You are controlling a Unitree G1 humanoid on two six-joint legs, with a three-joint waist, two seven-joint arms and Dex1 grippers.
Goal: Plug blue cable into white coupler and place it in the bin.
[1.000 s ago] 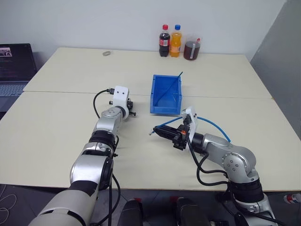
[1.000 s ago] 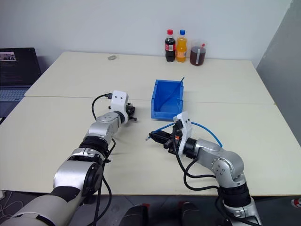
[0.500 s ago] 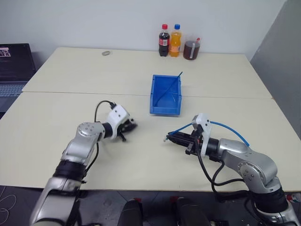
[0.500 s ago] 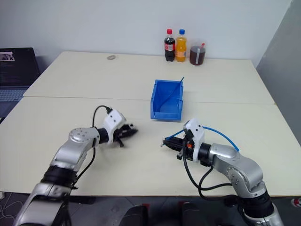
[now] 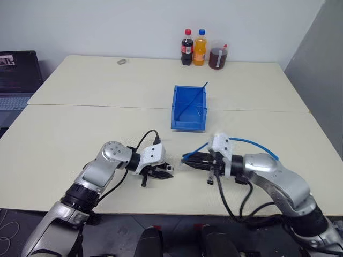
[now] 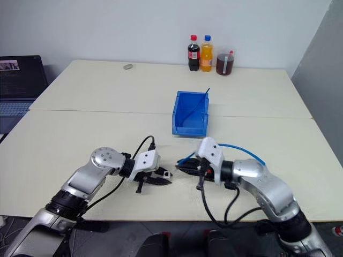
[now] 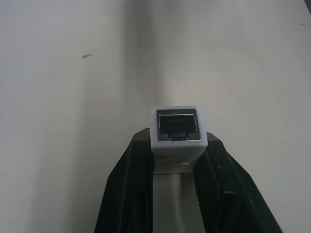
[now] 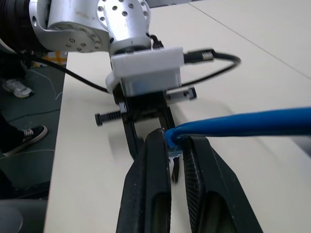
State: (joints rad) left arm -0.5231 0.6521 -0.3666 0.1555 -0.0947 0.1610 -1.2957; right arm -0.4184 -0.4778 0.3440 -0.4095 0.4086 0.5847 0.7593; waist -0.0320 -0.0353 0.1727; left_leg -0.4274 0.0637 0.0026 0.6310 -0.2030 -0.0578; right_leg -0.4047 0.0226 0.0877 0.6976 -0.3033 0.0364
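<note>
— How many pieces do you have in play?

— You have one white coupler [image 7: 177, 138], one blue cable [image 5: 247, 142] and one bin [image 5: 188, 108]. Your left gripper [image 5: 167, 172] is pinching the coupler low over the near part of the bench [image 5: 64, 134], its dark socket facing away from the fingers. Your right gripper [image 5: 185, 158] is pinching the cable close to its plug; the rest arcs back over that arm. The two tips face each other, near but apart.

— And beyond them?

— The bin sits mid-bench with one thin dark rod [image 5: 194, 96] leaning inside. At the far edge you have two bottles [image 5: 193, 47], one jar [image 5: 218, 55] and one small grey ring [image 5: 121, 61]. One laptop [image 5: 18, 75] stands on your left.
</note>
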